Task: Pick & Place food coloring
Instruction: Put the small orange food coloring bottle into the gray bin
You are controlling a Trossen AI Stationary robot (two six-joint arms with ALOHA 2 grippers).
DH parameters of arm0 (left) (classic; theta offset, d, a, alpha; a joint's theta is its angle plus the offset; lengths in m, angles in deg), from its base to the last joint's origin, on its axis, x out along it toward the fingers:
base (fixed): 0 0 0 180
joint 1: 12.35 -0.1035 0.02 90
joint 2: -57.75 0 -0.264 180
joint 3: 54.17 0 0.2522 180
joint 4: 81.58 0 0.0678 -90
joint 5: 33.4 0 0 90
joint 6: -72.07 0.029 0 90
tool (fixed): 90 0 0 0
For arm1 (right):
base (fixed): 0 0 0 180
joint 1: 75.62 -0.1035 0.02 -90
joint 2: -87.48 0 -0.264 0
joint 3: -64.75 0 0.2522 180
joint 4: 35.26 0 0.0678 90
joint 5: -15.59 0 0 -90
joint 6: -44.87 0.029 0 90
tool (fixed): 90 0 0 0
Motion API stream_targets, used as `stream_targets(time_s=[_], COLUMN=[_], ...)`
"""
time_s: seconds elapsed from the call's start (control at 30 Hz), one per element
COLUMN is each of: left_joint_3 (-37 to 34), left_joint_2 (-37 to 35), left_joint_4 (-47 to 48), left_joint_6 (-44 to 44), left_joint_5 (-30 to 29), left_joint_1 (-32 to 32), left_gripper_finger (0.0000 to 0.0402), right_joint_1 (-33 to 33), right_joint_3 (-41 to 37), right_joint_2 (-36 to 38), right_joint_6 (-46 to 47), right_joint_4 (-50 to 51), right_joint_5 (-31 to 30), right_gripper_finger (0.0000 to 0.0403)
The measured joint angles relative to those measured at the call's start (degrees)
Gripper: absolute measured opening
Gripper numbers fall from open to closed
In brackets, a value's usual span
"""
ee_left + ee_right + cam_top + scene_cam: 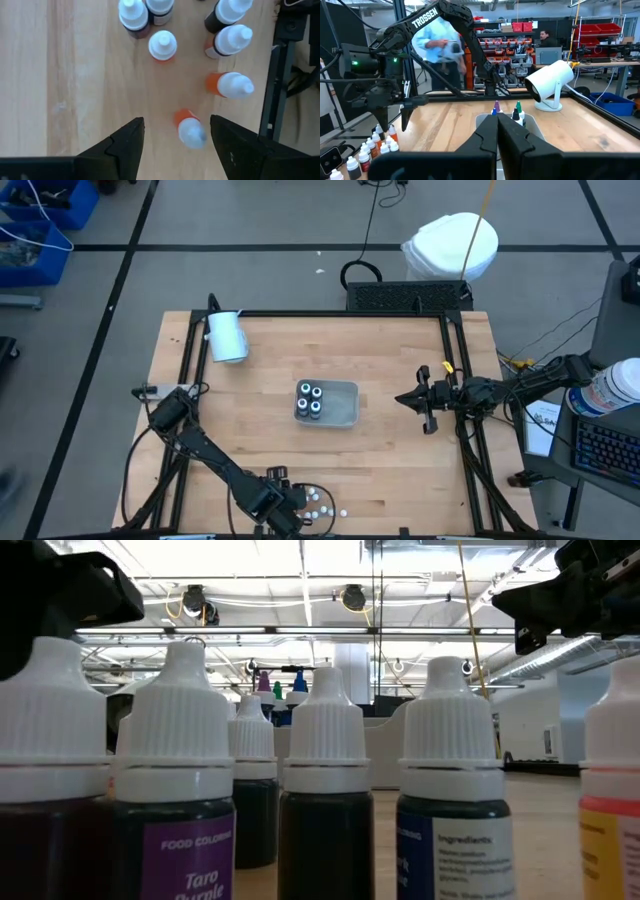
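The left fingers (135,145) stand wide apart, just above the counter (75,75), with one small orange bottle (190,129) standing upright between them, not gripped yet. Near that orange bottle stand more food coloring bottles (232,39), all with white caps. These bottles look light, small and hard, and the smooth sides may be slippery, so I think it is best to pinch one across its round body, below the cap. A tipped bottle may roll away. The right fingers (497,137) are shut tight, hold nothing, and wait far from the orange bottle. The view from above shows four bottles already in the grey tray (345,415), which the left wrist view does not. The low view shows labels, like "Taro Purple" (190,875).
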Motion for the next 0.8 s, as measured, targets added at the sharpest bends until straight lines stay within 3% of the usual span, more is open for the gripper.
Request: stream_targets(time_s=[0.8], left_joint_3=[0.0], left_joint_2=[0.3], left_joint_4=[-0.3], left_joint_6=[0.0], left_joint_5=[1.6], left_joint_1=[-0.2], left_gripper_finger=[0.0232], right_joint_1=[0.0], right_joint_3=[0.0], right_joint_2=[0.0], right_joint_6=[0.0], right_joint_4=[0.0], right_joint_5=[0.0], right_gripper_finger=[0.0000])
